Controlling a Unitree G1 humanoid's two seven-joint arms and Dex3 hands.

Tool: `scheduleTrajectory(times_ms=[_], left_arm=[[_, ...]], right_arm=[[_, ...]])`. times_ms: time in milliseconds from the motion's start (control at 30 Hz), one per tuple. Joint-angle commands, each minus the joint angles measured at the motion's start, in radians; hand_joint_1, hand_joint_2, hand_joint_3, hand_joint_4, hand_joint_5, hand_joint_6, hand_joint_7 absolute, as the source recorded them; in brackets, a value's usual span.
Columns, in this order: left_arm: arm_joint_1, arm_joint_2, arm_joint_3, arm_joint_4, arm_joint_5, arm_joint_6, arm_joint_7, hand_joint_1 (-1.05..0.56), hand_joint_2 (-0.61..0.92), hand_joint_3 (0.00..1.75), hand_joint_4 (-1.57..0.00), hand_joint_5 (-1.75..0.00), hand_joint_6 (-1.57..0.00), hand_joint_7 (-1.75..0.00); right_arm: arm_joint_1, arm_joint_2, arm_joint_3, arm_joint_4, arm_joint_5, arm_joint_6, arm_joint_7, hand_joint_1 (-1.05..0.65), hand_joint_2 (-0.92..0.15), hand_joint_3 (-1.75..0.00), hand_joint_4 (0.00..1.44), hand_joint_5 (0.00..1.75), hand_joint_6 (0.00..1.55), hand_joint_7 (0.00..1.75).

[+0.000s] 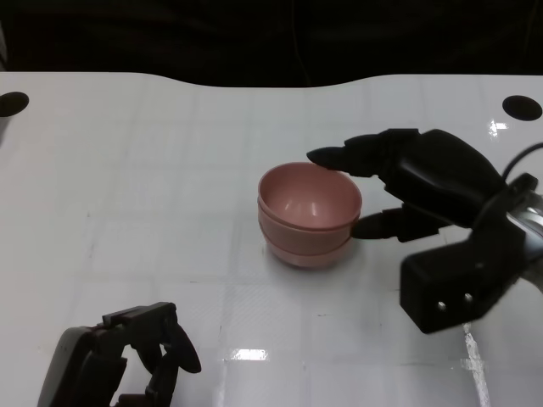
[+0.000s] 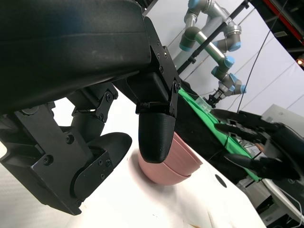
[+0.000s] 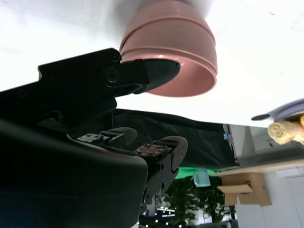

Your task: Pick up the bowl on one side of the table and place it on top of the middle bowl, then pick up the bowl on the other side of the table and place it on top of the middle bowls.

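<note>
The white desk point(image 1: 127, 170) takes most of the head view, with a dark round hole point(image 1: 521, 107) near its far right corner and another point(image 1: 12, 103) near the far left one. The right robot hand point(image 1: 405, 191) is at the right side of the stack of pink bowls point(image 1: 309, 214), its fingers spread apart around the rim. One upper finger reaches over the far rim and a lower finger lies just beside the wall of the stack; I cannot tell if they touch it. The bowls are nested one in another and stand upright in the middle of the desk. The left robot hand point(image 1: 140, 356) is low at the near left, well apart from the bowls, with fingers curled in and holding nothing.
</note>
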Motion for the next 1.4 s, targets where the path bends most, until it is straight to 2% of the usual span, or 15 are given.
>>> scheduleTrajectory(times_ms=[33, 300, 433, 667, 833, 933, 967, 1000, 1067, 1100, 1133, 1200, 1233, 1300, 1400], left_arm=[[0.001, 0.012, 0.009, 0.006, -0.003, -0.004, 0.007, -0.05, 0.26, 1.55, -0.88, -1.68, -0.84, -1.45], [-0.001, 0.013, 0.008, 0.005, -0.009, 0.000, 0.001, -0.07, 0.26, 1.54, -0.88, -1.67, -0.84, -1.45], [-0.001, 0.012, 0.009, 0.004, -0.002, -0.003, 0.007, -0.06, 0.26, 1.54, -0.88, -1.67, -0.85, -1.44], [-0.003, 0.014, 0.010, 0.012, -0.008, -0.009, 0.006, -0.07, 0.26, 1.54, -0.88, -1.67, -0.84, -1.45], [-0.002, 0.018, 0.014, 0.016, -0.009, -0.014, 0.009, -0.07, 0.26, 1.55, -0.88, -1.67, -0.84, -1.45], [-0.002, 0.019, 0.015, 0.020, -0.010, -0.016, 0.009, -0.07, 0.26, 1.54, -0.88, -1.67, -0.84, -1.45], [-0.002, 0.020, 0.016, 0.022, -0.011, -0.018, 0.009, -0.07, 0.26, 1.54, -0.88, -1.67, -0.84, -1.45], [-0.002, 0.020, 0.016, 0.023, -0.012, -0.019, 0.009, -0.06, 0.26, 1.54, -0.88, -1.67, -0.85, -1.45], [0.002, 0.020, 0.017, 0.025, -0.012, -0.022, 0.011, -0.06, 0.26, 1.54, -0.88, -1.67, -0.85, -1.44], [0.003, 0.021, 0.018, 0.027, -0.012, -0.027, 0.013, -0.05, 0.26, 1.54, -0.88, -1.67, -0.85, -1.44], [0.004, 0.021, 0.019, 0.029, -0.010, -0.029, 0.015, -0.05, 0.26, 1.54, -0.88, -1.66, -0.85, -1.44], [0.009, 0.018, 0.020, 0.026, -0.010, -0.022, 0.013, -0.05, 0.26, 1.54, -0.89, -1.66, -0.85, -1.44], [0.012, 0.016, 0.020, 0.025, -0.011, -0.018, 0.011, -0.06, 0.26, 1.54, -0.89, -1.66, -0.86, -1.44], [0.014, 0.014, 0.020, 0.023, -0.012, -0.016, 0.008, -0.05, 0.25, 1.54, -0.90, -1.65, -0.86, -1.43], [0.014, 0.015, 0.021, 0.026, -0.012, -0.017, 0.009, -0.06, 0.25, 1.55, -0.90, -1.65, -0.86, -1.42]], right_arm=[[0.071, -0.047, -0.041, -0.085, 0.029, 0.001, 0.014, -0.72, -0.92, -0.21, 0.35, 0.02, 0.33, 0.01], [0.282, -0.101, -0.120, -0.279, 0.085, -0.014, 0.035, -0.64, -0.92, -0.13, 0.38, 0.04, 0.36, 0.03], [0.379, -0.091, -0.153, -0.335, 0.095, -0.049, -0.005, -0.58, -0.92, -0.08, 0.43, 0.08, 0.43, 0.06], [0.514, -0.060, -0.190, -0.431, 0.130, -0.027, -0.009, -0.27, -0.89, -0.02, 0.57, 0.17, 0.55, 0.11], [0.576, -0.002, -0.204, -0.437, 0.183, -0.058, -0.056, 0.04, -0.86, 0.00, 0.90, 0.43, 0.88, 0.25], [0.596, 0.028, -0.209, -0.412, 0.214, -0.087, -0.075, 0.16, -0.86, -0.02, 0.95, 0.88, 1.07, 0.29], [0.597, 0.037, -0.212, -0.392, 0.221, -0.104, -0.085, 0.19, -0.86, -0.04, 0.95, 0.97, 1.11, 0.30], [0.598, 0.043, -0.214, -0.377, 0.225, -0.118, -0.092, 0.20, -0.79, -0.20, 0.95, 1.13, 1.14, 0.35], [0.596, 0.058, -0.221, -0.335, 0.229, -0.159, -0.121, 0.24, -0.45, -0.87, 0.95, 1.31, 1.16, 0.47], [0.595, 0.065, -0.224, -0.311, 0.235, -0.183, -0.133, 0.28, -0.30, -1.18, 0.97, 1.48, 1.17, 0.60], [0.592, 0.070, -0.225, -0.288, 0.245, -0.206, -0.138, 0.31, -0.23, -1.32, 0.98, 1.56, 1.15, 0.73], [0.581, 0.066, -0.223, -0.239, 0.278, -0.251, -0.126, 0.37, -0.15, -1.55, 0.99, 1.65, 1.07, 1.02], [0.573, 0.061, -0.220, -0.214, 0.294, -0.272, -0.114, 0.38, -0.14, -1.60, 0.99, 1.67, 1.05, 1.09], [0.562, 0.056, -0.218, -0.184, 0.309, -0.298, -0.101, 0.38, -0.12, -1.67, 0.98, 1.70, 1.01, 1.20], [0.549, 0.056, -0.216, -0.149, 0.322, -0.320, -0.085, 0.38, -0.11, -1.69, 0.98, 1.71, 1.00, 1.26]])
